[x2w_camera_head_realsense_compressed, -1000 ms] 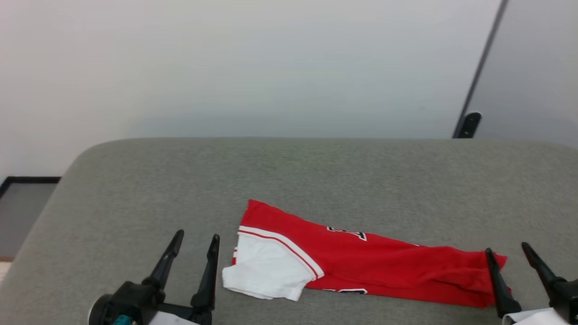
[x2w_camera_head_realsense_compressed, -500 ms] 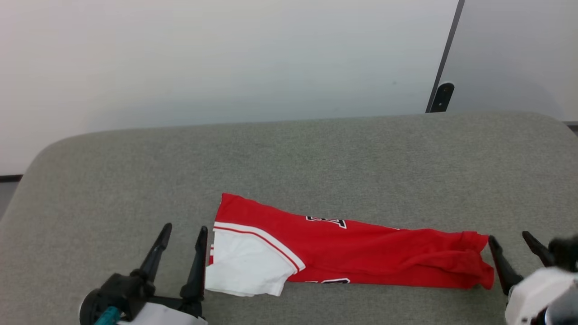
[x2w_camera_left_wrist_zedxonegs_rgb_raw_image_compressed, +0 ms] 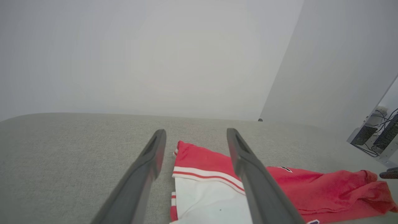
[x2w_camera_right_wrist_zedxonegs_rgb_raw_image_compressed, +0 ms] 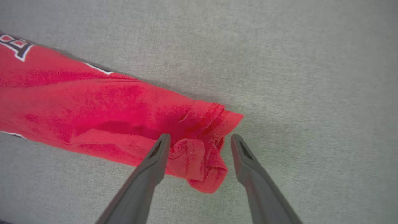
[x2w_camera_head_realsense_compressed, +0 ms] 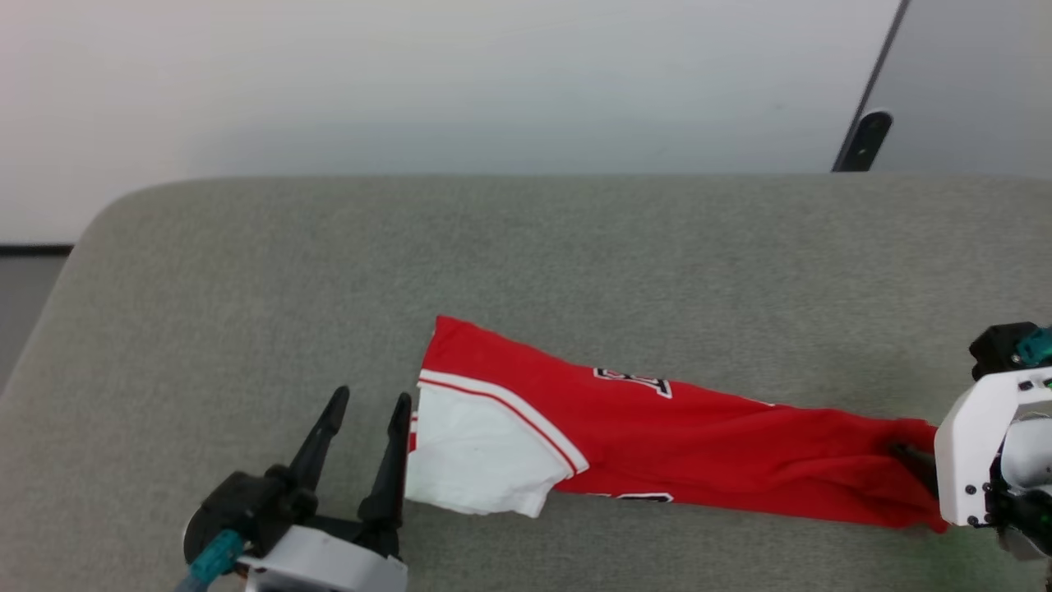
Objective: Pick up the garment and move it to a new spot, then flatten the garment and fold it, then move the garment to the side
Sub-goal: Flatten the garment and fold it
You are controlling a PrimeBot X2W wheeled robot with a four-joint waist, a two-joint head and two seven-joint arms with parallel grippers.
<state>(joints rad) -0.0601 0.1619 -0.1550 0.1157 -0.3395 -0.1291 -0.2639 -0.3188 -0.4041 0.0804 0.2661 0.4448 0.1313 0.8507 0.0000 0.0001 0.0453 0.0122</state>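
Observation:
The garment, red with a white short sleeve at its left end, lies in a long folded band on the grey padded surface. Black lettering outlined in white shows on it. My left gripper stands open just left of the sleeve, its right fingertip close to the sleeve's edge. In the left wrist view the garment lies between and beyond the open left gripper. My right gripper is open, pointing down with its fingers on either side of the garment's bunched right end. In the head view the right gripper sits at that end.
The padded surface has a rounded far-left corner, with floor beyond it. A white wall stands behind, with a dark vertical strip at the far right. Equipment with cables stands off to the right.
The head camera has shifted. My right arm has turned its wrist and come in over the garment's right end, fingers now pointing down at it. The left gripper stays beside the sleeve.

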